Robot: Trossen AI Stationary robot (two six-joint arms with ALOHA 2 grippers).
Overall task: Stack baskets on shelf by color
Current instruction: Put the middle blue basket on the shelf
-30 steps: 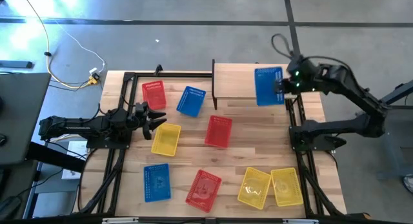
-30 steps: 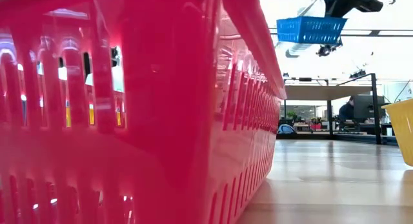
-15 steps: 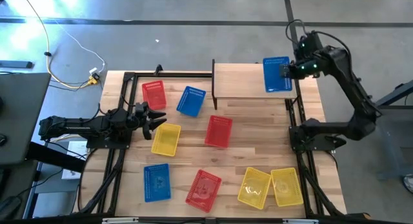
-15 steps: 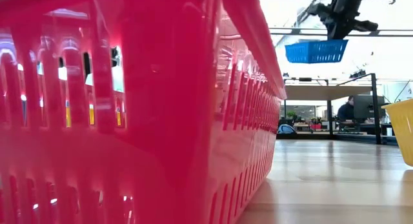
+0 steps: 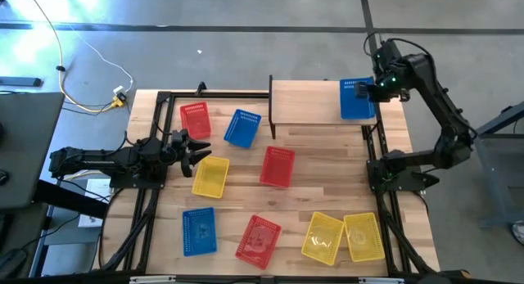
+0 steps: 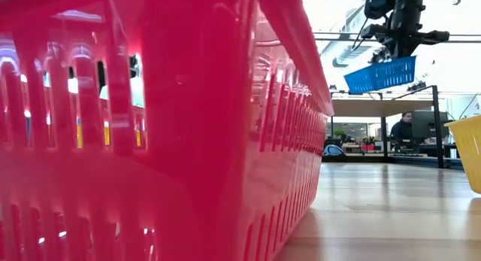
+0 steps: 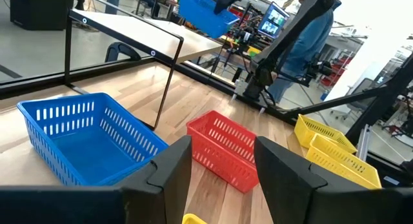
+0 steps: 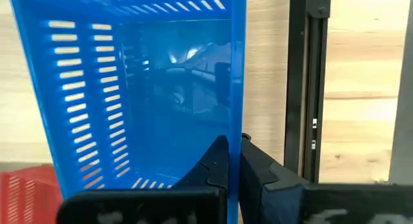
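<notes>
My right gripper (image 5: 374,89) is shut on a blue basket (image 5: 357,99), which hangs in the air over the right end of the shelf (image 5: 307,104); in the low view this blue basket (image 6: 381,74) is tilted. My left gripper (image 5: 196,149) waits open at the table's left, next to a yellow basket (image 5: 210,176). On the tabletop lie red baskets (image 5: 195,119) (image 5: 277,166) (image 5: 259,237), blue baskets (image 5: 242,128) (image 5: 199,231) and two more yellow baskets (image 5: 322,236) (image 5: 363,236). My right gripper pinches one long side wall of the blue basket at its rim (image 8: 236,121), one finger (image 8: 216,162) inside the basket and one outside. The fingers come from above. The basket is lifted clear and hangs tilted below them, its far-left end lower in the low view.
A black metal frame (image 5: 378,153) runs along the table's right side just beside the shelf's end, and another (image 5: 155,153) along the left. One red basket (image 6: 150,125) fills the low view's foreground. A person (image 6: 403,129) sits in the room beyond the table.
My right gripper has carried the blue basket toward the table's right and far edge and down, closer to the shelf's right end. The basket was level a second ago and is now tipped. My left arm has kept still.
</notes>
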